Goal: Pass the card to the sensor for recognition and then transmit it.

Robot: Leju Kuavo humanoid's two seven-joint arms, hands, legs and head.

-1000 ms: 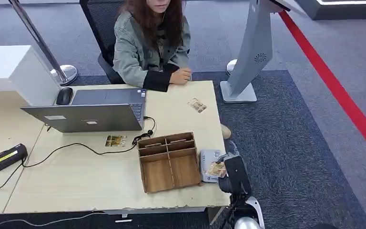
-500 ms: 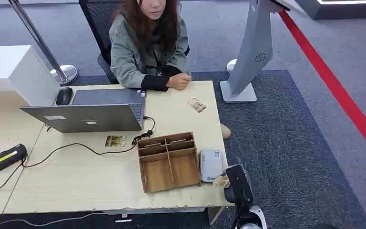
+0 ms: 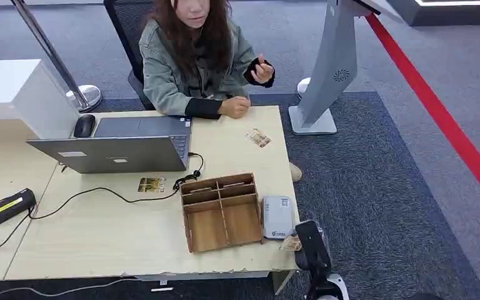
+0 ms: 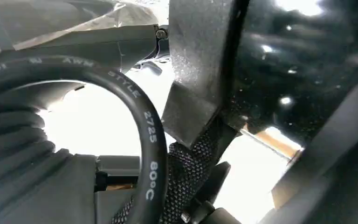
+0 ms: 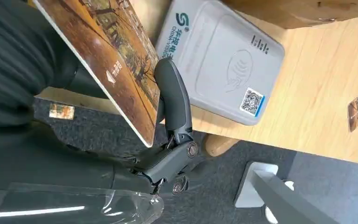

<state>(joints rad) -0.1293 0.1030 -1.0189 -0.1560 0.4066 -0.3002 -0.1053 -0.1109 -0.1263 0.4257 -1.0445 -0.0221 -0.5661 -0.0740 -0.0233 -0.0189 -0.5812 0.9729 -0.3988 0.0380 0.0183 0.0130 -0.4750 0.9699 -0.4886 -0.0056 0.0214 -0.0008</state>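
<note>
Head view. The right hand (image 3: 305, 240) is at the near right corner of the table (image 3: 100, 231), holding a card (image 3: 290, 243) just off the near right corner of the sensor (image 3: 277, 216). Beyond the sensor from the hand stands a wooden organizer (image 3: 222, 211). A second card (image 3: 258, 137) lies well ahead of the hand, a third (image 3: 151, 184) far to its left near the laptop (image 3: 122, 145). A seated person (image 3: 194, 59) faces the robot, one hand (image 3: 262, 70) raised.
</note>
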